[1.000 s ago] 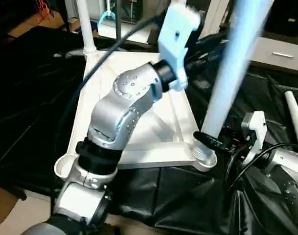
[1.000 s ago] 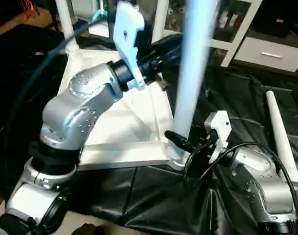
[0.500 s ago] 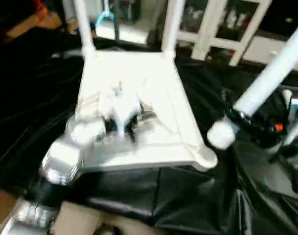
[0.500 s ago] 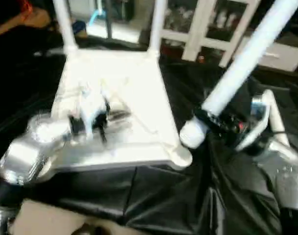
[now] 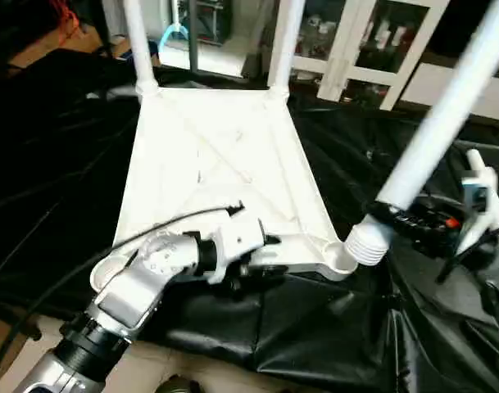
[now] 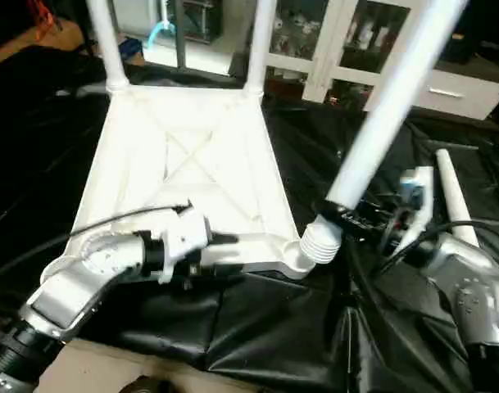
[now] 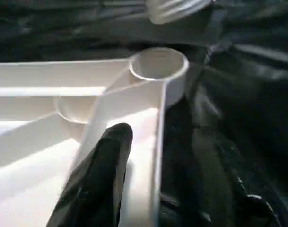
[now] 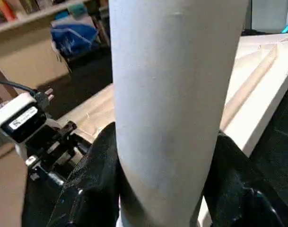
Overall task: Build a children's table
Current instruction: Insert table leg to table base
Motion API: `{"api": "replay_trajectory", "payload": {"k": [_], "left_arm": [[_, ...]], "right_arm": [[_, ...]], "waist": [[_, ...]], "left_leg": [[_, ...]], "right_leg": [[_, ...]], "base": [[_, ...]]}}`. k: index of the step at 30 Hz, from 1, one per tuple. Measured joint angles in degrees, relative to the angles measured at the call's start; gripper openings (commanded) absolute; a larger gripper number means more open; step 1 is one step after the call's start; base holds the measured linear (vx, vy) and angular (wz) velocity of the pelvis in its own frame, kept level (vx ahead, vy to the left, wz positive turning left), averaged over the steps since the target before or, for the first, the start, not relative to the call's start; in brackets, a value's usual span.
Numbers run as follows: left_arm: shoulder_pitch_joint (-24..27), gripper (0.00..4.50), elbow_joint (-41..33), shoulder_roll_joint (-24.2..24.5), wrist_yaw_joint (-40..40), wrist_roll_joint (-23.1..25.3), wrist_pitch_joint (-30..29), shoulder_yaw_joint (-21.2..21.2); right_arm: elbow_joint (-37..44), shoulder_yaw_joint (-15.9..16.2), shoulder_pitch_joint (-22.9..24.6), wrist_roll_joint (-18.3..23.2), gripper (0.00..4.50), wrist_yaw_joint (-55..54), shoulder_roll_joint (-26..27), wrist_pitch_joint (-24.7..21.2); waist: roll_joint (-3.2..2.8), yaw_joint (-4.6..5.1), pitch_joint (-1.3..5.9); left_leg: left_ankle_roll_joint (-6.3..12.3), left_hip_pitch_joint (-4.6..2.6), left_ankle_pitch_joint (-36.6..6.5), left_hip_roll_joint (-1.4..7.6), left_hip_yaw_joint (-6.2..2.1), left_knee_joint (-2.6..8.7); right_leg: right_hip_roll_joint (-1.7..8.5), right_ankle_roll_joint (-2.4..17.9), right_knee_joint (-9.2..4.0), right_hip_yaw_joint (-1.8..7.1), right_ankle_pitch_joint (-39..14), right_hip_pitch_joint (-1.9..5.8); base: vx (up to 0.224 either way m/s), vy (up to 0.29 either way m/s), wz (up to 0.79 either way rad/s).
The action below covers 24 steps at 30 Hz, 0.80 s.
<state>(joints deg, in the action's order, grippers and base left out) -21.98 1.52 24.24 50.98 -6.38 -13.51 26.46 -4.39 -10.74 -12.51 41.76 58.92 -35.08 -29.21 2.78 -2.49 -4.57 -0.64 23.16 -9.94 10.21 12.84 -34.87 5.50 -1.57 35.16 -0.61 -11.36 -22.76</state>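
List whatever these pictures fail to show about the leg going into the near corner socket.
- Held leg: its upper end runs off the head views' top edge.
- Its threaded end: touching the corner socket or just beside it, cannot tell.
- Right gripper: the leg covers its fingers' contact.
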Motion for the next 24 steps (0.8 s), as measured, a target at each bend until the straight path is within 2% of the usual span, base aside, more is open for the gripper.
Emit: {"api": "replay_trajectory", "payload": {"k": [6,17,22,23,24], "left_arm": [[-0.03,2.34,1.57,0.93,0.00,2.54,1.11,2.22],[-2.86,2.34,4.29,-1.00,-0.19,6.78,0.75,4.02],[-5.27,1.85,5.18,-1.98,-0.04,9.16,-1.34,6.09],[-5.39,1.61,5.21,-2.11,0.02,9.57,-1.50,6.17],[-5.54,1.61,5.23,-2.17,0.13,9.88,-1.77,6.25]], "right_arm": [[1.53,0.21,0.03,-1.85,1.84,0.03,0.47,1.78],[1.98,1.59,0.05,-3.76,1.84,1.27,0.47,3.31],[2.41,1.74,0.05,-3.89,1.84,1.39,0.47,3.31],[2.67,1.74,0.05,-3.88,1.84,1.42,0.47,3.30],[2.80,1.74,0.06,-3.88,1.84,1.47,0.46,3.30]], "waist": [[-0.02,0.09,0.01],[-0.04,-0.14,0.02],[-0.04,-0.29,0.02],[-0.04,-0.26,0.02],[-0.04,-0.25,0.02]], "left_leg": [[0.00,0.02,0.00,0.00,0.00,0.11],[0.00,-0.08,0.00,-0.02,0.01,0.15],[0.00,-0.09,0.00,-0.03,0.01,0.15],[0.00,-0.09,0.00,-0.04,0.01,0.15],[0.00,-0.09,0.00,-0.04,0.00,0.16]], "right_leg": [[-0.02,0.02,-0.06,-0.03,0.01,-0.04],[-0.01,0.05,-0.10,0.00,0.03,0.06],[0.00,0.06,-0.11,0.02,0.03,0.08],[0.00,0.06,-0.12,0.02,0.03,0.08],[0.00,0.06,-0.11,0.02,0.03,0.08]], "base": [[0.000,0.000,0.00],[0.000,0.000,0.00],[0.000,0.000,0.00],[0.000,0.000,0.00],[0.000,0.000,0.00]]}}
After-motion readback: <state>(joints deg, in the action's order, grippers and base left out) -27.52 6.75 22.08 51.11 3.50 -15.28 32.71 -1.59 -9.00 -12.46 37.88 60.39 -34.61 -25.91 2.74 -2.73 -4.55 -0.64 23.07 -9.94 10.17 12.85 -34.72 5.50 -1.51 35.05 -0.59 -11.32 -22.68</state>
